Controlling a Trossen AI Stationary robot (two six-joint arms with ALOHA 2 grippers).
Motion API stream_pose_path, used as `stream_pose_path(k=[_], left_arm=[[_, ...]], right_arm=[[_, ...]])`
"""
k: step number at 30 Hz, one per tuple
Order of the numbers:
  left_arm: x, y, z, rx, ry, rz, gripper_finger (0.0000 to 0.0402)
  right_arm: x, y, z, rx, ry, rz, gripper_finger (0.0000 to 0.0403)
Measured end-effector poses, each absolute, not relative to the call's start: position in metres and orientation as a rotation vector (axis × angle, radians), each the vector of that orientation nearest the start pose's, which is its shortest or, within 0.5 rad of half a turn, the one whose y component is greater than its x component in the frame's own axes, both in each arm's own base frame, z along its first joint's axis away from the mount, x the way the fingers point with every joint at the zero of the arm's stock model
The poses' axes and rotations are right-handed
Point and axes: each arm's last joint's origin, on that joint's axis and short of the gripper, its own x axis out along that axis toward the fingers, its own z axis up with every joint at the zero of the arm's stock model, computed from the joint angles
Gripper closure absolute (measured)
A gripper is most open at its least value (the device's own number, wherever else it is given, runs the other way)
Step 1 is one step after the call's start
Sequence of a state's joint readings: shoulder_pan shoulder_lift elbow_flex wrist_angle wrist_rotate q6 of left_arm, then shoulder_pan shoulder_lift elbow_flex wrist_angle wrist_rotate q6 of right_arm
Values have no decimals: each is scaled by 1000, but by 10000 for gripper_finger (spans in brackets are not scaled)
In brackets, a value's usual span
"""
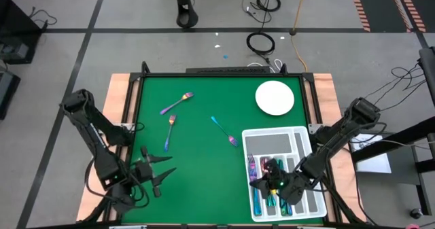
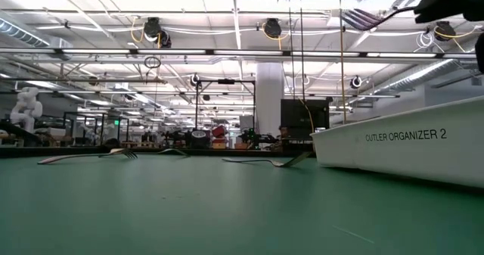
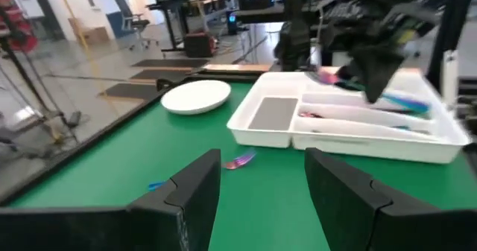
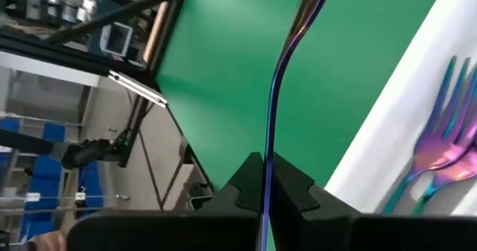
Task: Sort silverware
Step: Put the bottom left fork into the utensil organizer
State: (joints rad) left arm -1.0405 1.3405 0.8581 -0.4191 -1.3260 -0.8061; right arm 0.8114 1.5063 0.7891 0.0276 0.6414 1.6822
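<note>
My right gripper hangs over the white compartmented tray, shut on an iridescent fork. The fork's tines show high in the low view. Several more pieces lie in the tray, among them forks. On the green mat lie three forks. My left gripper moves, open, near the mat's near left corner, nothing between its fingers. My right gripper pinches the fork's slim handle between its two fingers. The fork runs on forward along the fingers, seen edge on, with its tined end away from the gripper. It is lifted clear, above the tray.
A round white plate sits at the mat's far right, beyond the tray. One fork lies near the mat's middle, just left of the tray's far end. The mat's near middle and near left are bare green.
</note>
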Motion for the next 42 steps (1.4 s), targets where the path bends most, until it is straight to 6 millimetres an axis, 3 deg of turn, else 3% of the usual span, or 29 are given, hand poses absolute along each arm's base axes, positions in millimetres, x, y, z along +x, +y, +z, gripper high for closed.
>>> stream_pose_path(k=[7, 15, 20, 36, 42], left_arm=[[150, -179, 233, 116, 264, 458, 203], [134, -149, 212, 53, 253, 571, 203], [126, -138, 205, 5, 248, 582, 203], [126, -138, 203, -37, 289, 576, 203], [126, -138, 203, -46, 286, 575, 203]], right_arm=[[215, 206, 197, 1202, 423, -302, 403], [214, 206, 195, 1269, 421, -329, 403], [209, 204, 180, 1290, 479, -440, 403], [214, 212, 146, 1330, 678, -502, 403], [216, 212, 144, 1334, 745, -495, 403]])
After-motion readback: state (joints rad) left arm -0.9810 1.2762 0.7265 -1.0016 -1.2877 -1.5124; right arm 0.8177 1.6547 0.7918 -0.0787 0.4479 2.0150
